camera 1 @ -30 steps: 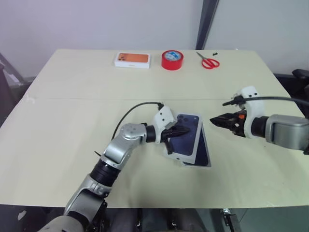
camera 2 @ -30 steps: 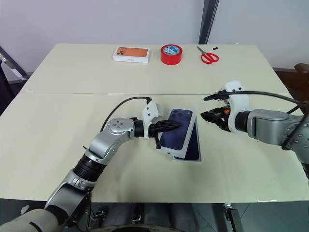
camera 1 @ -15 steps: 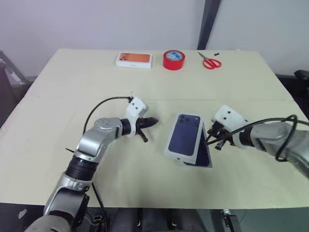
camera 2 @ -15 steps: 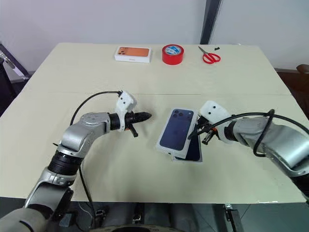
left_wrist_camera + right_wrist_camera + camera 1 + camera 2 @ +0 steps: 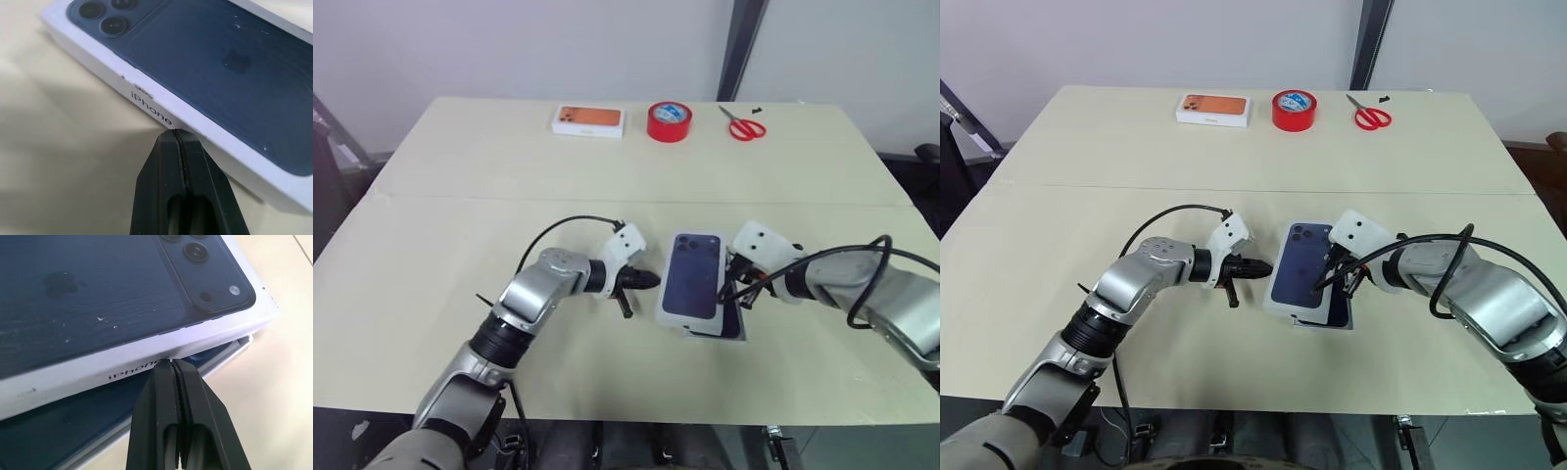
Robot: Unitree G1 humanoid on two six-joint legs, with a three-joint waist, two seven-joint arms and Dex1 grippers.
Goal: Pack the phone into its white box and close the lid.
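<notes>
Looking down, I see the lid (image 5: pixel 693 275) lying skewed over the box (image 5: pixel 732 326) mid-counter (image 5: pixel 440 225), dark phone (image 5: pixel 83 423) showing underneath, so seating it square is what I judge remains. Both claws are pinched tight, empty: left claw (image 5: pixel 653 281) against one long edge, right claw (image 5: pixel 730 291) against the other. A second ago the left hung clear of the lid; the right was at its edge.

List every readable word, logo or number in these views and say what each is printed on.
"iPhone": on the white side wall of the lid, read in the left wrist view.
"iPhone", ending just at the right end effector: on the lid's other side wall.
Apple logo, no words: on the lid's dark blue top.
Red tape roll label: too small to read.
</notes>
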